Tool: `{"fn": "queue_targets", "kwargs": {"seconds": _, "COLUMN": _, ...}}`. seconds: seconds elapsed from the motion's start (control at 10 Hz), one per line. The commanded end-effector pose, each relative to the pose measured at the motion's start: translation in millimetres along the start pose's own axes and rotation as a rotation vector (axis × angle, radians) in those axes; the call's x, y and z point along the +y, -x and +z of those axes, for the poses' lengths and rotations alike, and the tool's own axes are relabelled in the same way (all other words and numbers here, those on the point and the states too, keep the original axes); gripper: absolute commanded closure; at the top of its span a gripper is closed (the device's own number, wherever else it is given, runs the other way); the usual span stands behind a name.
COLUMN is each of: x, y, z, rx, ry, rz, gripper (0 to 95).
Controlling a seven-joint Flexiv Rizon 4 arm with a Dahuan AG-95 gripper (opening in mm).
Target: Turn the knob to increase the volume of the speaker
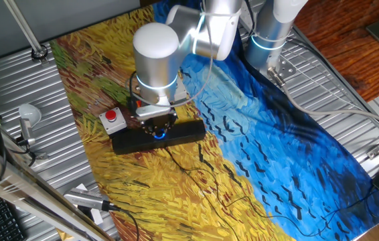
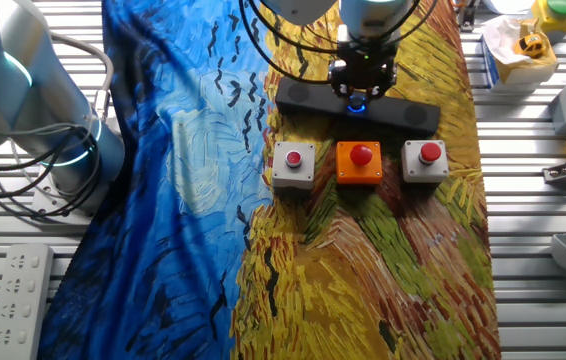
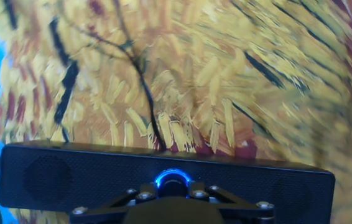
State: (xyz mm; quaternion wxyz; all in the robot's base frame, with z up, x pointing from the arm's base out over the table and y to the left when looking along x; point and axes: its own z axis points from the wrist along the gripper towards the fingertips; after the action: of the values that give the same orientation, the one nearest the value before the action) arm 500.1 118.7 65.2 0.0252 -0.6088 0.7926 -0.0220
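The speaker (image 1: 188, 132) is a long black bar lying across the yellow part of the painted cloth. It also shows in the other fixed view (image 2: 413, 115) and fills the bottom of the hand view (image 3: 51, 177). The knob (image 3: 173, 180), ringed in blue light, sits at the bar's middle. It shows as a blue glow under the hand in both fixed views (image 1: 160, 133) (image 2: 358, 103). My gripper (image 3: 173, 188) stands straight down over the knob, its jaws closed around it (image 1: 157, 127) (image 2: 361, 92). The fingertips hide part of the knob.
Three red push-button boxes stand in a row beside the speaker: grey (image 2: 294, 163), orange (image 2: 360, 161), grey (image 2: 425, 162). A thin black cable (image 3: 142, 81) runs from the speaker over the cloth. The arm's base (image 2: 23, 110) and a power strip (image 2: 13, 300) are at the side.
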Motion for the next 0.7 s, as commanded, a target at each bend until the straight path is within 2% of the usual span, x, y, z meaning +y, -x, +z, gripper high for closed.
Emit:
{"fn": "queue_targets", "kwargs": {"seconds": 0.1, "x": -2.9, "y": -1.7, "z": 9.5, "rx": 0.028, "ry": -0.018, "rz": 0.521, "gripper": 95.0}}
{"fn": "queue_targets", "kwargs": {"seconds": 0.2, "x": -3.0, "y": -1.7, "z": 10.3, "rx": 0.026, "ry": -0.014, "rz": 0.641, "gripper": 95.0}}
{"fn": "queue_targets", "kwargs": {"seconds": 0.3, "x": -3.1, "y": -1.7, "z": 10.5, "rx": 0.033, "ry": -0.009, "rz": 0.829, "gripper": 95.0}}
{"fn": "queue_targets", "kwargs": {"seconds": 0.7, "x": -3.0, "y": -1.6, "z": 9.7, "rx": 0.029, "ry": 0.01, "rz": 1.187, "gripper": 95.0}}
